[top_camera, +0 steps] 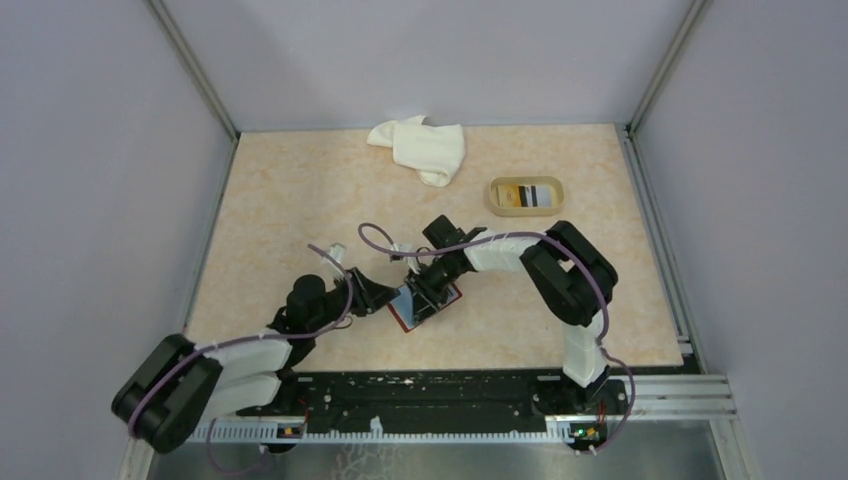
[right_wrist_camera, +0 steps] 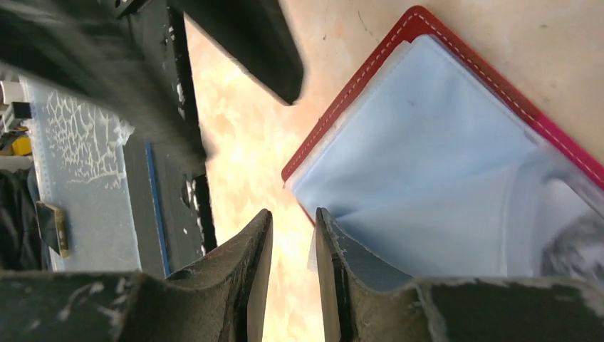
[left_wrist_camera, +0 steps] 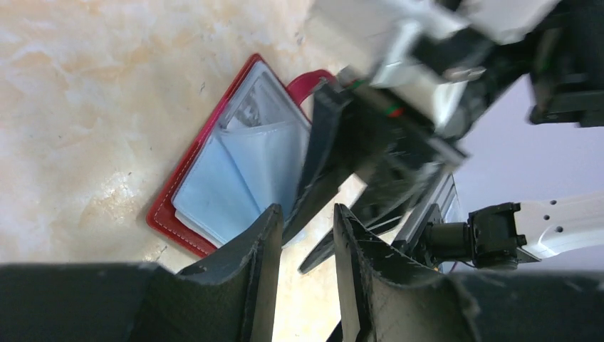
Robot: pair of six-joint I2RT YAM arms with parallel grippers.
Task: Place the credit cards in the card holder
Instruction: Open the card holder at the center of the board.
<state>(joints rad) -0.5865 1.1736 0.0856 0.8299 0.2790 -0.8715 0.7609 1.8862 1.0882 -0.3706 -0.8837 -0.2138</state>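
Tabletop (top_camera: 300, 200), card holder (top_camera: 428, 308) beside end effectors (left_wrist_camera: 306, 214) (right_wrist_camera: 293, 214)

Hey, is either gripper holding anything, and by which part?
The left gripper is open, holding nothing. The right gripper has a clear sleeve edge of the open card holder between its fingers; whether it grips it cannot be told.

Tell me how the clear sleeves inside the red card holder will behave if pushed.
Likely floppy: the sleeves bow and fan apart. The card holder looks thin and light, so it may slide on the smooth table.
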